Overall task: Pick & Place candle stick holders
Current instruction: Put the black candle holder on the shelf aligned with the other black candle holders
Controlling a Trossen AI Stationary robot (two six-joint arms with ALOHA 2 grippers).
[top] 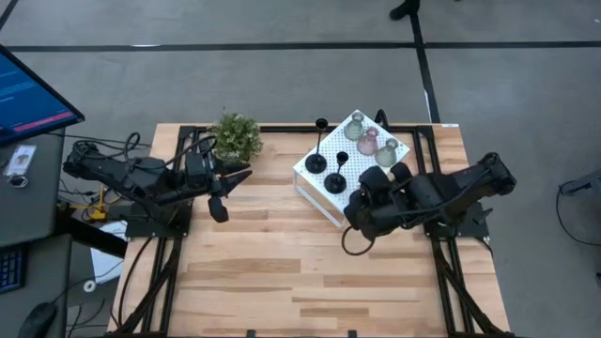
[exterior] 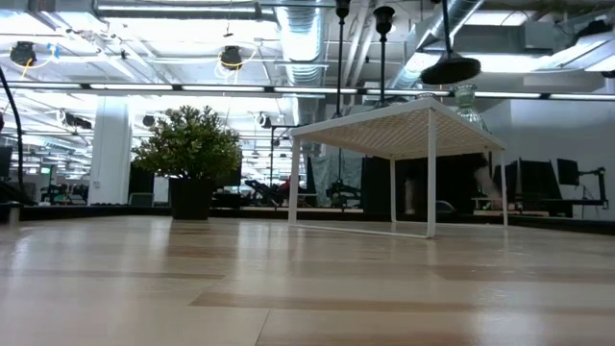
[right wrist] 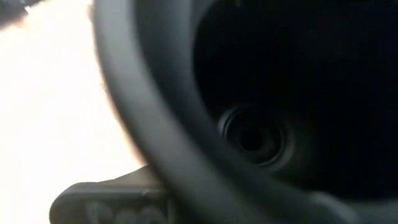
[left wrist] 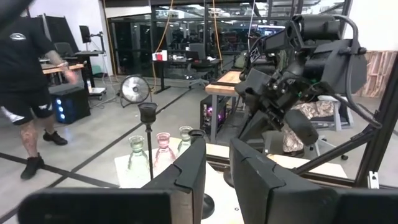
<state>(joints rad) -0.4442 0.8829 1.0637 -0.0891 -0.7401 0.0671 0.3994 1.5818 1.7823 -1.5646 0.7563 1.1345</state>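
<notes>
A white perforated box (top: 324, 192) stands at the table's far middle. On it stand two black candle stick holders (top: 316, 162) (top: 335, 182) and three glass ones: two greenish-grey (top: 354, 129) (top: 386, 151) and one pink (top: 368, 143). My right gripper (top: 380, 178) is over the box's right part, shut on a third black holder, whose round base (exterior: 450, 69) hangs above the box top (exterior: 404, 120) in the low view. My left gripper (top: 223, 193) is open and empty, left of the box, beside the plant. My right gripper holds the third black holder from above. The holder stays upright; its stem (exterior: 444, 24) runs up out of the low view and its base is clear of the box top. The gripper's own body hides the place of contact in the high view. A dark round part (right wrist: 255, 134) fills the right wrist view.
A green potted plant (top: 235, 137) stands at the far left of the table, close to my left gripper. The near half of the wooden table (top: 310, 282) is bare wood. A person (left wrist: 25, 74) moves in the room beyond the table.
</notes>
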